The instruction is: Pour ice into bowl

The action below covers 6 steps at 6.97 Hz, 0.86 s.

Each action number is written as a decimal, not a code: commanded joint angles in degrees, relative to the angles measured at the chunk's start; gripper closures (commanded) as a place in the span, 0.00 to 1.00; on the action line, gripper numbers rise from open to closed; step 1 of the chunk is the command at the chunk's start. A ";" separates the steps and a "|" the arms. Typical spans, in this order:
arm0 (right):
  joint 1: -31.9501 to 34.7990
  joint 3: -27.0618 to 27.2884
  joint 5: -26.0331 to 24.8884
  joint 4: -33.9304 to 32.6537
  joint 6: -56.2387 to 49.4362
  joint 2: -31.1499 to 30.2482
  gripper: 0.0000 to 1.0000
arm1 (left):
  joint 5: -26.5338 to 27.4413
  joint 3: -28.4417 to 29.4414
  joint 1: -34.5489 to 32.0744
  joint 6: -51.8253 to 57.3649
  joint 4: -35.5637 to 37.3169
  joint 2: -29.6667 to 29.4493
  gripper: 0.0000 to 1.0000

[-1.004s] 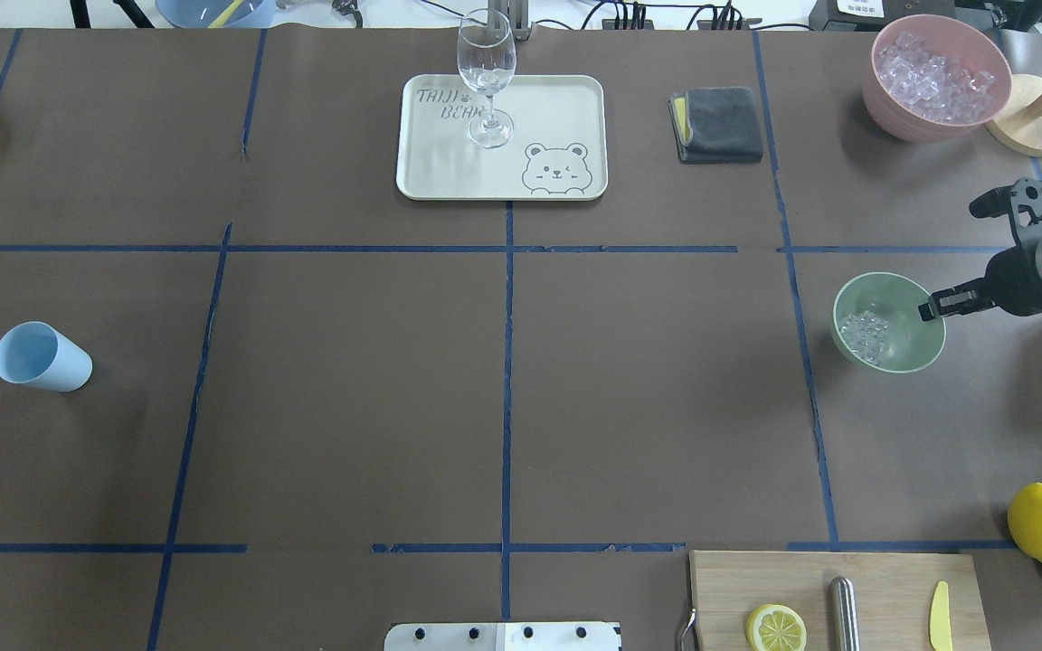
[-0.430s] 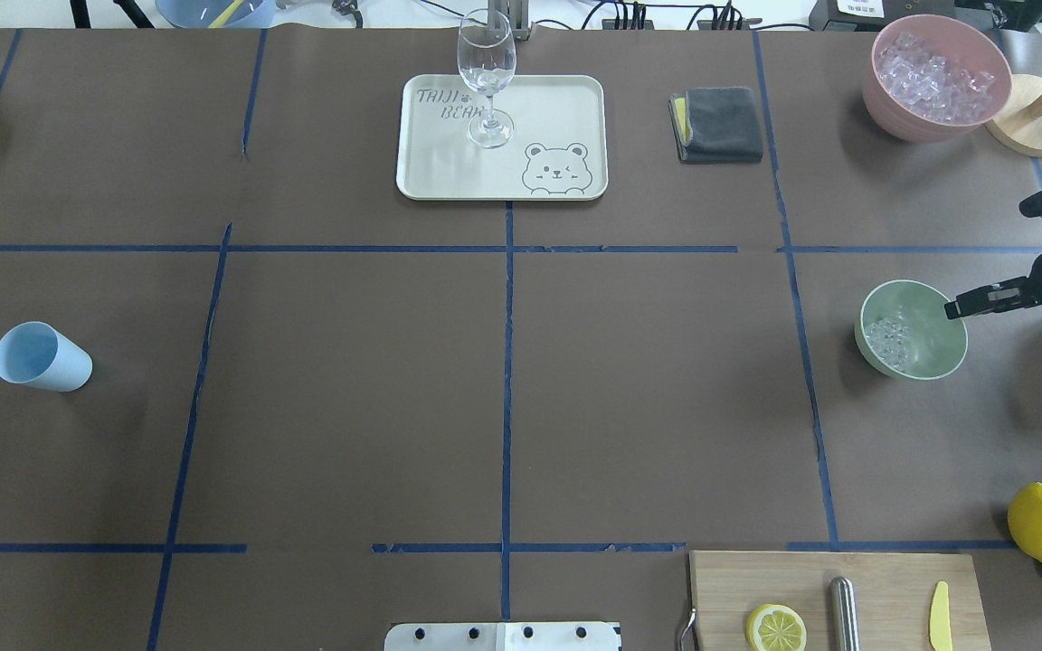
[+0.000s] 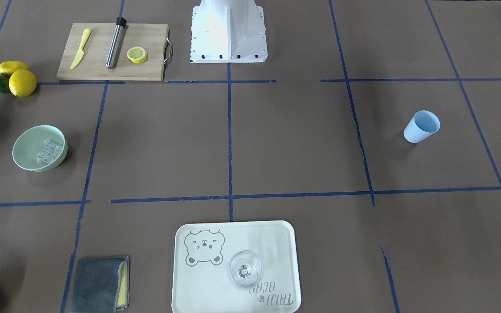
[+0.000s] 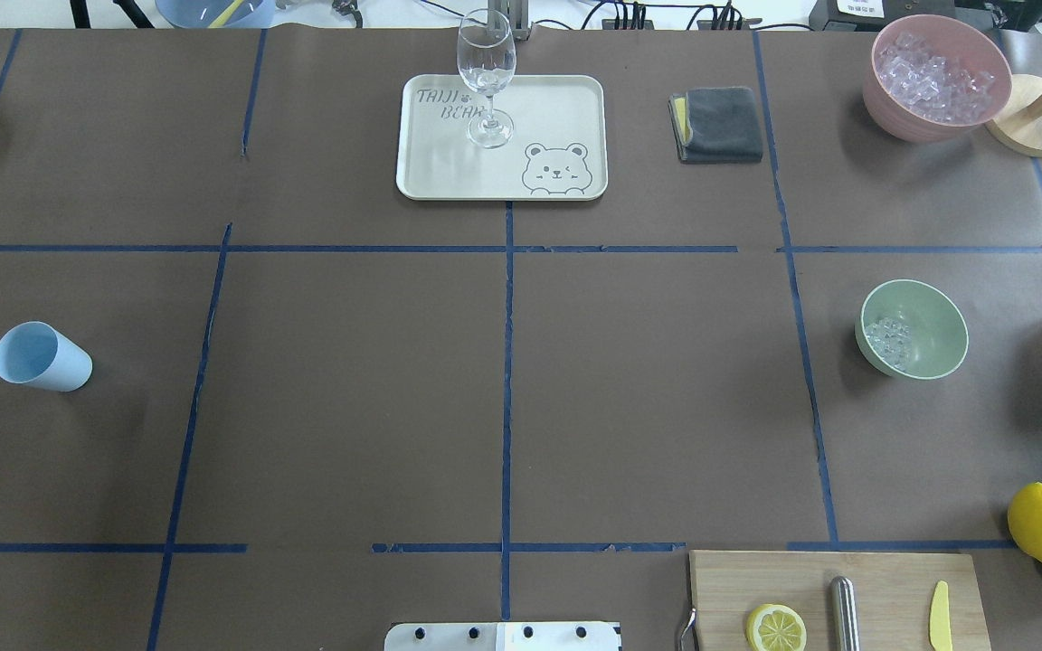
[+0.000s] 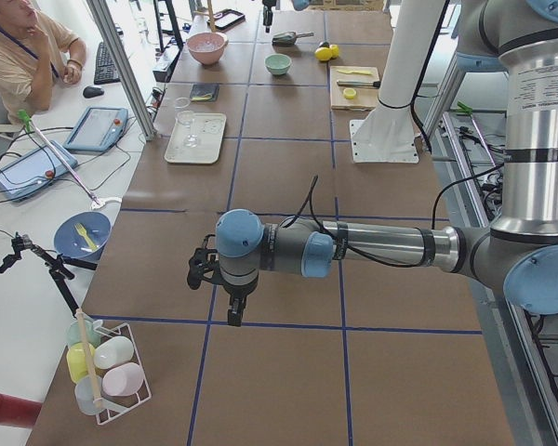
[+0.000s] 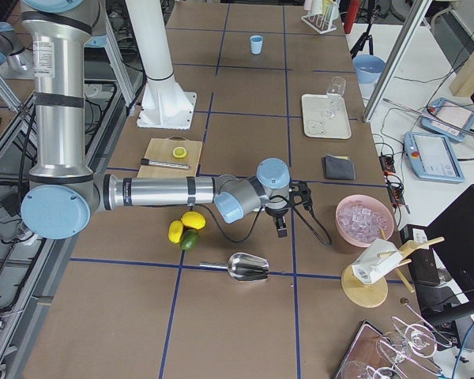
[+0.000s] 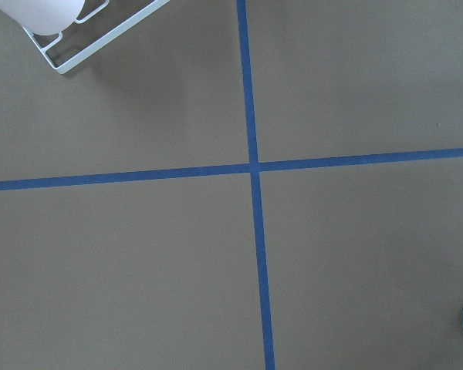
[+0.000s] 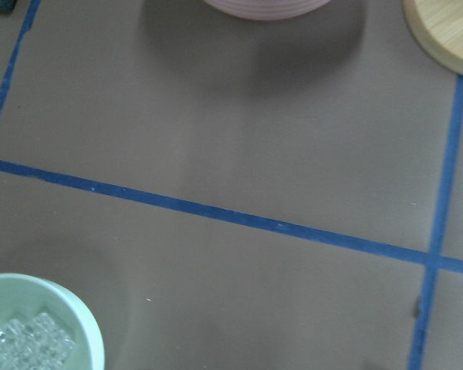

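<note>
**Ice lies in the green bowl, with both arms away from it**

The cream tray (image 4: 566, 99) reads "TAIJI BEAR" beside a bear's face. A wine glass (image 4: 486, 63) stands upright on it; what it holds I cannot tell.

The mint-green bowl (image 4: 933, 316) stands on the table on the robot's right. The ice (image 4: 889, 339) is heaped against its inner wall. A pink bowl (image 4: 892, 104) at the far corner holds a larger load of cubes. The light blue cup (image 4: 37, 357) stands alone on the robot's left and looks empty.

Both end views show a metal scoop (image 6: 249, 267) lying on the table and the right gripper (image 6: 281, 229) hanging above the table near the pink bowl. Whether its fingers are parted or closed I cannot tell. Only the left-end view shows the left gripper (image 5: 234, 316), pointing down over bare table, its fingers likewise unreadable. It also shows a wire rack (image 5: 107, 367) of coloured cups. The right wrist view catches the green bowl's rim and ice in its lower left corner.
</note>
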 commanded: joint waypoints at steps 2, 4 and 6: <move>10.23 2.29 0.49 -16.53 -16.58 -0.87 0.00 | -0.03 -0.32 0.01 0.07 0.09 0.00 0.00; 10.14 1.67 1.36 -16.27 -16.31 -1.58 0.00 | 0.06 -0.06 0.09 0.15 0.09 0.00 0.00; 10.14 1.32 2.77 -15.92 -16.31 -1.76 0.00 | 0.06 -0.50 0.18 0.15 0.09 0.00 0.00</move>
